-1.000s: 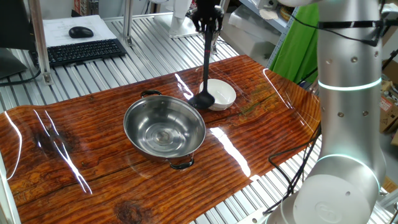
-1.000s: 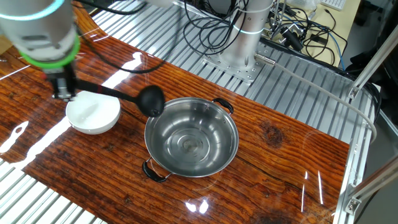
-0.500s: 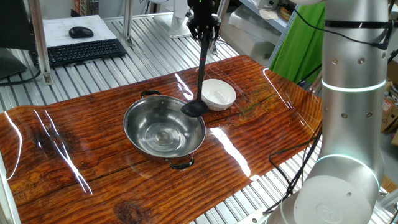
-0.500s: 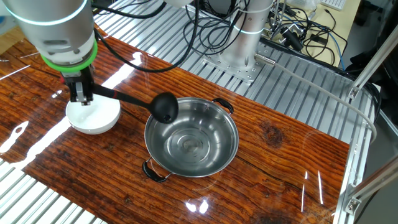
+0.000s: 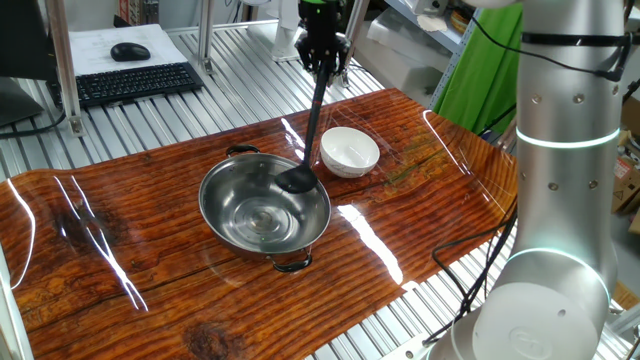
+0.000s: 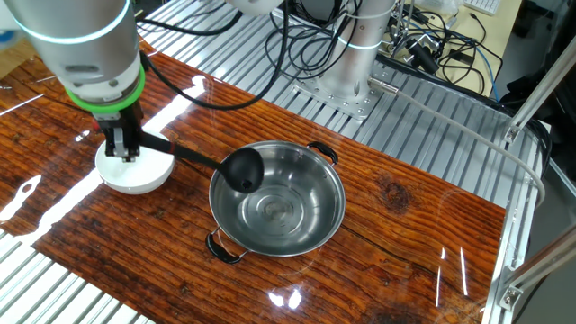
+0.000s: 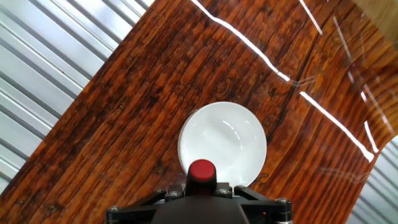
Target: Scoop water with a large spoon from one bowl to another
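Pinched tight together, the fingers of the black two-finger gripper [image 5: 325, 60] clamp the top end of the long black plastic ladle's [image 5: 308, 125] slim straight handle, with no gap visible between them. From one fixed view the ladle's long axis runs steeply down and slightly leftward from the gripper, ending in the round deep scoop, which sits inside the rim of the big shiny stainless-steel bowl [image 5: 225, 215] on the side nearest the small white ceramic bowl [image 5: 350, 152]. From the other fixed view the gripper [image 6: 121, 151] stands over the white bowl [image 6: 153, 175], and the ladle [image 6: 209, 163] stretches from there to the right, its scoop hanging at the left inner edge of the steel bowl [image 6: 310, 220], hollow side toward the camera. Whether the scoop touches the steel wall or the water cannot be told; the water itself cannot be made out, only faint rings of shine at the steel bowl's bottom. The steel bowl sits near the middle of the glossy red-brown wood-grain tabletop [image 5: 150, 290], its two small loop handles on opposite sides of the rim. The white bowl sits just beside it, apart from it. In the hand view the white bowl [image 7: 233, 134] lies directly below, with a round red cap on the end of the ladle's handle at the bottom edge.
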You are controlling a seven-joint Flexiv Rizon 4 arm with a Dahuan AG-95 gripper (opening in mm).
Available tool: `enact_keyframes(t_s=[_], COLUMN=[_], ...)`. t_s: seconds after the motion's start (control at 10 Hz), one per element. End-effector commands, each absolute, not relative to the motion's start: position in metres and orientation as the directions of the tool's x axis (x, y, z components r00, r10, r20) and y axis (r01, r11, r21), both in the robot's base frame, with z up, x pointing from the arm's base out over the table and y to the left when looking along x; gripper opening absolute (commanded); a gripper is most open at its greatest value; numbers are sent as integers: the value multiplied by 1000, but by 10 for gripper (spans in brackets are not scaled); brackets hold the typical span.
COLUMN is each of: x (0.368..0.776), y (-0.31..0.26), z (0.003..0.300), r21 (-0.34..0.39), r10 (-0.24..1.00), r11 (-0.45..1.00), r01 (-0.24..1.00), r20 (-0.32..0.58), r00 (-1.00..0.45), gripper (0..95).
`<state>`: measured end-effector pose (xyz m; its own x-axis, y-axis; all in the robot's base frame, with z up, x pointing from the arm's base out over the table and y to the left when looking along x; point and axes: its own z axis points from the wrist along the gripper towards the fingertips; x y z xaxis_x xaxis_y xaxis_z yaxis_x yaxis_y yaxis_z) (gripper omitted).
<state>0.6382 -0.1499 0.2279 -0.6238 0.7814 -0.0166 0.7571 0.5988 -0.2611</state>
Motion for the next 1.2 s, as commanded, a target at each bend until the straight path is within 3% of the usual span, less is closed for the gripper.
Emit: enact_keyframes(t_s=[0.1,0.9,1.0,1.1,1.2], x=[636,613,611,609,604], y=[-145,-131,-130,-129,-127], z=[222,193,189,187,183], r21=[-252,-249,-248,-247,-248], r10=[783,788,794,796,798], r11=[599,594,586,583,580], r01=[760,765,772,774,776], r20=[-15,-11,-14,-14,-18], r00=[-622,-616,-607,-605,-602], gripper=[0,0,190,190,380])
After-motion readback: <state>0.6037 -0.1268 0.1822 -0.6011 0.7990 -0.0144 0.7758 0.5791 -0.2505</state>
